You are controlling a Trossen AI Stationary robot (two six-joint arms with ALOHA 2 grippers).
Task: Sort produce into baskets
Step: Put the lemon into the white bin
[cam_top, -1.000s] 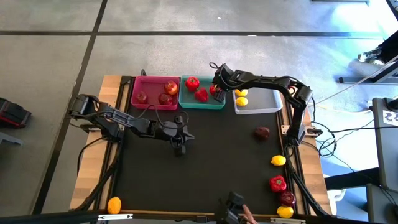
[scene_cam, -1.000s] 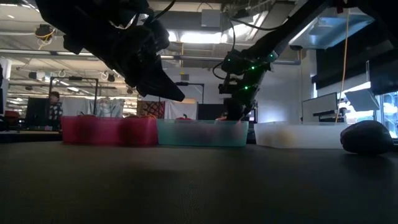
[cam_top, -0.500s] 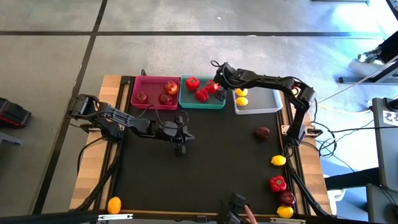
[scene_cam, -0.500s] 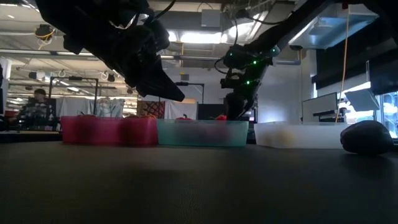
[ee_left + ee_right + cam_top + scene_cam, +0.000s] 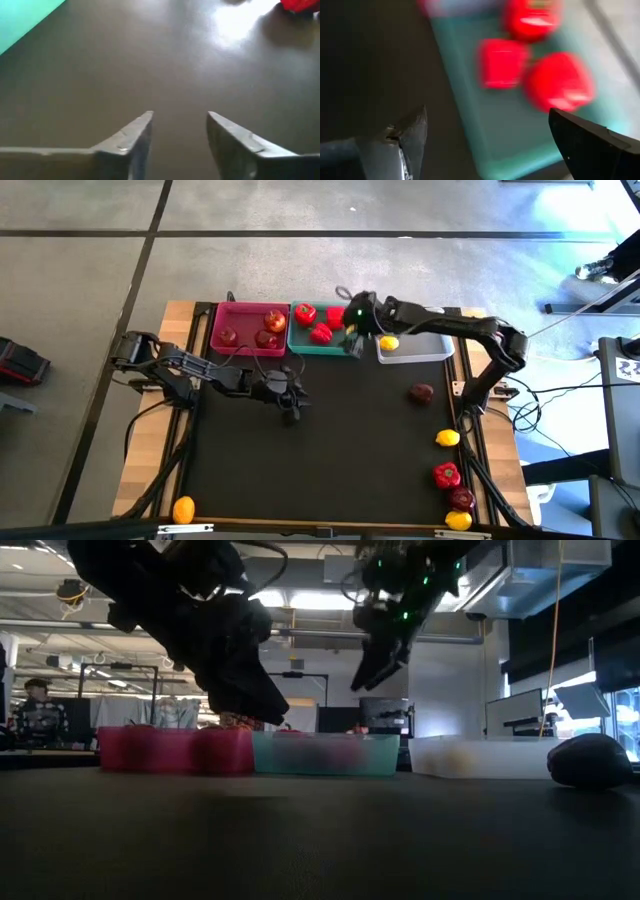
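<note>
**Three peppers in the teal basket, right fingers wide open above it**

The teal basket [image 5: 325, 343] stands at the far edge of the desk [image 5: 330, 450], in the middle of the row. Three red peppers [image 5: 320, 333] lie in it, close together. In the right wrist view the same three peppers [image 5: 535, 55] show on the teal floor, and nothing is between the fingers.

Left of it, touching, is the pink basket [image 5: 250, 328] with three apples [image 5: 266, 338]. Right of it is the white basket [image 5: 415, 348] with a lemon [image 5: 388, 342] at its left end.

The right gripper [image 5: 352, 342] hangs over the near right corner of the teal basket. Its fingers [image 5: 407, 137] are spread wide and hold nothing. In the low view this gripper [image 5: 375, 660] is well above the basket rims.

The left gripper [image 5: 290, 408] is over the bare desk, near of the pink basket. Its fingers [image 5: 135, 140] are partly open and empty, with only the dark mat under them.

More produce is still loose on the desk: a dark apple [image 5: 422, 392] right of the middle, a lemon [image 5: 448, 438] near the right edge, then a pepper [image 5: 446, 475], a dark apple [image 5: 461, 498] and a lemon [image 5: 458, 520] at the near right corner. An orange-coloured fruit [image 5: 184, 509] lies at the near left corner.
</note>
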